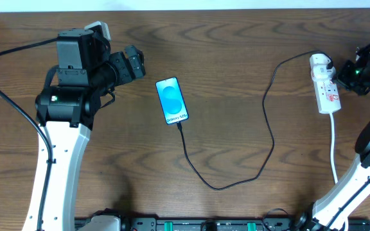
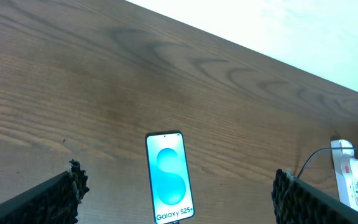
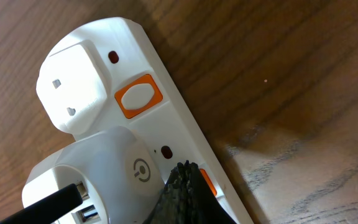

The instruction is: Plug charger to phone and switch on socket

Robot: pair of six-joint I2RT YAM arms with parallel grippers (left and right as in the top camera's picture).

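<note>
The phone [image 1: 172, 100] lies face up mid-table with its cyan screen lit; it also shows in the left wrist view [image 2: 169, 177]. The thin black charger cable [image 1: 236, 173] runs from the phone's bottom edge in a loop to the white plug [image 1: 320, 63] seated in the white socket strip [image 1: 328, 94]. My left gripper [image 2: 176, 193] is open, left of the phone and apart from it. My right gripper [image 3: 188, 193] is shut, its tips pressed on an orange switch [image 3: 206, 182] of the strip [image 3: 166, 118], beside the charger plug [image 3: 104, 174].
The strip's white cord [image 1: 334, 147] runs toward the front edge. A second orange switch [image 3: 139, 96] and a white plug [image 3: 73, 87] sit further along the strip. The pale table edge [image 2: 260, 31] lies at the back.
</note>
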